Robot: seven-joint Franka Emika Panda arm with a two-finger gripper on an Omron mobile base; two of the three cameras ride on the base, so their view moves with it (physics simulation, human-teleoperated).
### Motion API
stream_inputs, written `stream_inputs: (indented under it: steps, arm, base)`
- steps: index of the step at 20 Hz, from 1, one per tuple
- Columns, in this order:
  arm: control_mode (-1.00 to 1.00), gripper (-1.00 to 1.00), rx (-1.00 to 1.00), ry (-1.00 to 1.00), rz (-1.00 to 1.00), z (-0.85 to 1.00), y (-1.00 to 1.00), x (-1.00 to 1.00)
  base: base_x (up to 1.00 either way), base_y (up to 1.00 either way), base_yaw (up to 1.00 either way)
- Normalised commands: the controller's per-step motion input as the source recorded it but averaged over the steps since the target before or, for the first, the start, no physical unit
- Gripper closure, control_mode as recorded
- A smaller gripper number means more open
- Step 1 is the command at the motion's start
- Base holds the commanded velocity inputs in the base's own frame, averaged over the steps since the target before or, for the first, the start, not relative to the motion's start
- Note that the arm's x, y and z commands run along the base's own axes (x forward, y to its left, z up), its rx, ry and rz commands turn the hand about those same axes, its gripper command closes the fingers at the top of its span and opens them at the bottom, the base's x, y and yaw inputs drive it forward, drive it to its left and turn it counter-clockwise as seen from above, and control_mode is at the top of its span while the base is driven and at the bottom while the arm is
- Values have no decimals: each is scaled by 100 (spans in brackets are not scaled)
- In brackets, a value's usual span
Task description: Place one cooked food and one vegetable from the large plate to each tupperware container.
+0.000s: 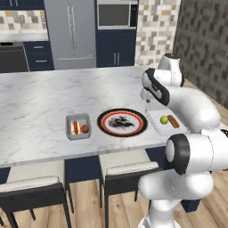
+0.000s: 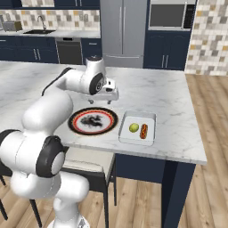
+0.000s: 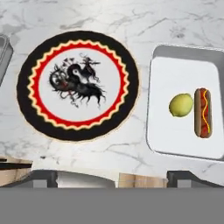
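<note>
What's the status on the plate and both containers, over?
Claw open, empty, above counter. Round black red-rimmed plate bare. Small grey tray holds sausage, red tomato; pale rectangular tray holds hot dog, yellow-green ball. Nothing obstructing.

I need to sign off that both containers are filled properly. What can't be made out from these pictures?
- Grey container: in the right base view the arm hides it; in the hand view the left edge cuts it off.
- Its contents, a sausage and a red piece: too small in the left base view to tell whether they touch.
- Pale container: in the left base view the arm covers its near end.
</note>
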Motion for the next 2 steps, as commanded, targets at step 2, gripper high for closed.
stream_inputs:
  steps: [2]
  arm:
    - [-100, -100, -11, 27, -4, -10, 55, -9]
  base:
    - [0, 0, 0]
